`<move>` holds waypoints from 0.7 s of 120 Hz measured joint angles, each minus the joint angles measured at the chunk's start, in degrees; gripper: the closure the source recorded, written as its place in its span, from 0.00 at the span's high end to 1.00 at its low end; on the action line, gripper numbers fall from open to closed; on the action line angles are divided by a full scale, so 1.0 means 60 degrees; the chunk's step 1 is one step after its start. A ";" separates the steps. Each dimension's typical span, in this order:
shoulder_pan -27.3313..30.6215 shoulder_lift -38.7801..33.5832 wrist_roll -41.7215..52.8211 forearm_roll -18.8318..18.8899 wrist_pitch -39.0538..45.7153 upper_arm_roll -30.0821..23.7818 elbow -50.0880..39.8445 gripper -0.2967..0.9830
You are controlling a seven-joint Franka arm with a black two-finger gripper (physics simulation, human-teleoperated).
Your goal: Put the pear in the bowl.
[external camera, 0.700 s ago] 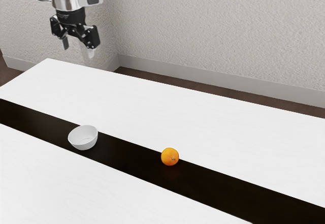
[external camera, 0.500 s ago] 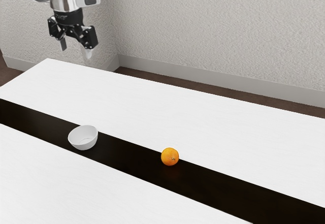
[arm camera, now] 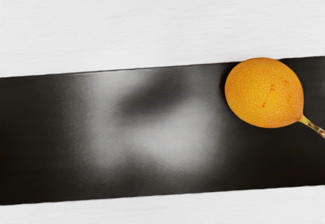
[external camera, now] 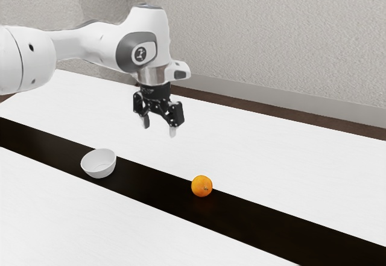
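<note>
Two things on the dark band: an orange-yellow fruit and a white bowl, well apart; seen from the fruit in the exterior view, the bowl lies between nine and ten o'clock.
Fruit: presumably the task's pear, though it looks round; it rests outside the bowl, by the band's edge with the white tabletop.
Stem: juts from the fruit's side, so a grip across the round body, clear of it, would seem steadier.
Pincer: wide, nothing between its fingers, raised above the tabletop; the fruit is toward five o'clock from it in the exterior view, the bowl toward eight.
Reason for that pose: fingers spread and pointing down suit straddling the fruit from above; the height should leave room to line up before lowering.
Bowl: upright, mouth facing up, bare inner wall and base showing, no fruit inside; set so, it can take a drop from overhead.
Step in hand: the approach, with grasp, carry and release all to do.
Risk: a round body could roll if one finger nudges it first.
</note>
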 joint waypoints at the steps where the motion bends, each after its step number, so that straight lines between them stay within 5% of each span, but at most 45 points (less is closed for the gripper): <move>1: -0.0003 0.0050 -0.0008 -0.0021 0.0035 -0.0020 -0.0004 0.77; 58: -0.0126 0.1423 -0.0303 -0.1069 0.1175 -0.0721 -0.0249 0.77; 84: -0.0114 0.2069 -0.0258 -0.0923 0.1913 -0.1089 -0.0249 0.77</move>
